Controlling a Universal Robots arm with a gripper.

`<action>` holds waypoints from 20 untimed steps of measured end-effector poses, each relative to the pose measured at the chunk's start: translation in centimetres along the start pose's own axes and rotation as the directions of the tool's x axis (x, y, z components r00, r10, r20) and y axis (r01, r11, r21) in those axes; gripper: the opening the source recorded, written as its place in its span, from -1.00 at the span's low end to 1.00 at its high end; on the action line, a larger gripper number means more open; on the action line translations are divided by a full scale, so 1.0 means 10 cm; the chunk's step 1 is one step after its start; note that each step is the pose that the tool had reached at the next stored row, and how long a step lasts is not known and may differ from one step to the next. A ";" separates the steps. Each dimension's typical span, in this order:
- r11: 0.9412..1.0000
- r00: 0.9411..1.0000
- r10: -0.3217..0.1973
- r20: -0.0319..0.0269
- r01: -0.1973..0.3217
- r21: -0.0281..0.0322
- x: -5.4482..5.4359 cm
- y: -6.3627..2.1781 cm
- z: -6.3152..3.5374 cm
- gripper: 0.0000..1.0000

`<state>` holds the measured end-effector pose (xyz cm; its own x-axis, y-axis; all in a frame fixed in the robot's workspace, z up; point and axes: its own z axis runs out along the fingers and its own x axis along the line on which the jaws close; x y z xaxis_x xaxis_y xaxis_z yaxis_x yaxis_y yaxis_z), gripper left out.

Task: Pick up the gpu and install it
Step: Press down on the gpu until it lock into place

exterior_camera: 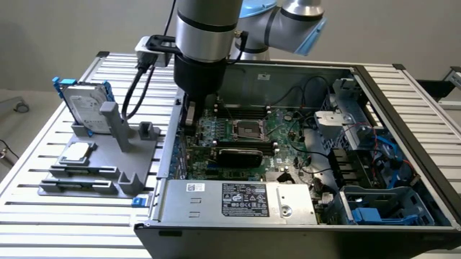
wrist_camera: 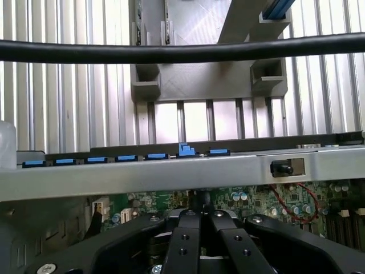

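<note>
gpu [exterior_camera: 240, 156] sits inside the open computer case [exterior_camera: 403, 108], black cooler up, lying across the green motherboard [exterior_camera: 288, 137] just below the CPU socket [exterior_camera: 247, 129]. Case also holds a power supply [exterior_camera: 238, 199] along its near edge, drive cages with blue rails at the exterior view's right, loose cables over the board. Arm reaches down into the case at its wall on the exterior view's left; gripper [wrist_camera: 201, 251] is over the motherboard, fingers [wrist_camera: 182, 251] pressed fully together, nothing visibly between them. Grey fixture [exterior_camera: 94, 162] on the slatted table [exterior_camera: 43, 216] carries a hard drive [exterior_camera: 85, 108] with blue rails standing upright and a small silver processor chip [exterior_camera: 78, 153] lying flat
</note>
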<state>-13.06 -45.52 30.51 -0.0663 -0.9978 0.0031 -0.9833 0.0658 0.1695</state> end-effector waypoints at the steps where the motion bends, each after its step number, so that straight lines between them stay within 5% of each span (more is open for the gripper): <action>1: 1.000 1.000 0.001 -0.006 -0.001 0.000 0.00 -0.001 0.000 -0.79; 6: 1.000 0.999 0.009 -0.047 -0.009 0.003 0.00 -0.002 0.004 -0.79; 12: 1.000 0.997 0.018 -0.075 -0.017 0.005 -0.01 -0.006 0.033 -0.79; 15: 1.000 0.997 0.024 -0.079 -0.023 0.006 -0.02 -0.011 0.063 -0.79; 20: 0.999 0.996 0.046 -0.076 -0.045 0.006 -0.03 -0.013 0.083 -0.79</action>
<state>-13.05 -45.21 29.67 -0.0980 -0.9915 0.0861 -0.9803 0.1111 0.1634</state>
